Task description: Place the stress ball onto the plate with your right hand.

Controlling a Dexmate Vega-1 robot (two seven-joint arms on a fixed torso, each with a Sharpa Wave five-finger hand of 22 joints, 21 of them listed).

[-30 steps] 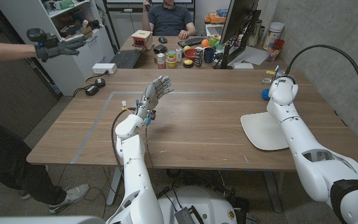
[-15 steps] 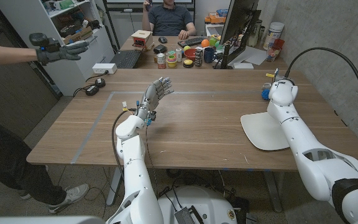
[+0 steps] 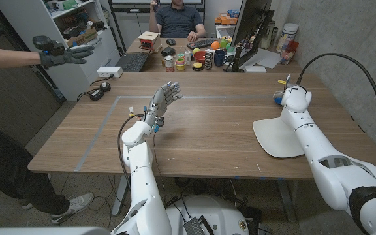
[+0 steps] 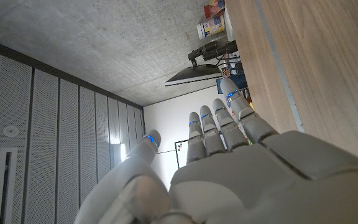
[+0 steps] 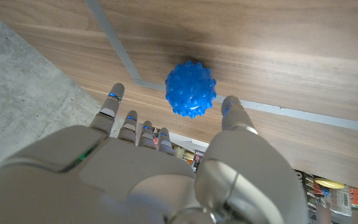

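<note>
Two arms come in from the near corners of the wooden table (image 3: 214, 130). L hand (image 3: 164, 98) is raised over the table's middle, fingers (image 4: 229, 121) straight and a bit apart, holding nothing; wrist cam shows the thumb set off to one side. White plate (image 3: 276, 137) lies near the R front edge, partly under the R forearm. Further back on the R side, the R hand (image 5: 166, 134) sits just behind the wrist housing in head view, so finger pose can't be read there. R wrist cam settles it: fingers spread, thumb out wide, nothing gripped. Blue stress ball (image 5: 191, 88) w/ small bumps rests on the table between thumb tip and the other fingertips, no contact visible. In head view a sliver of the ball (image 3: 277, 98) peeks out beside the R wrist, beyond the plate and apart from it. Grey tape lines (image 3: 194, 98) run across the tabletop. Far edge: keyboard (image 3: 132, 62), monitor (image 3: 250, 29), assorted desk clutter, a seated person (image 3: 178, 19). At far L, another person's gloved hand (image 3: 61, 50) reaches in, a black device strapped to its wrist.
</note>
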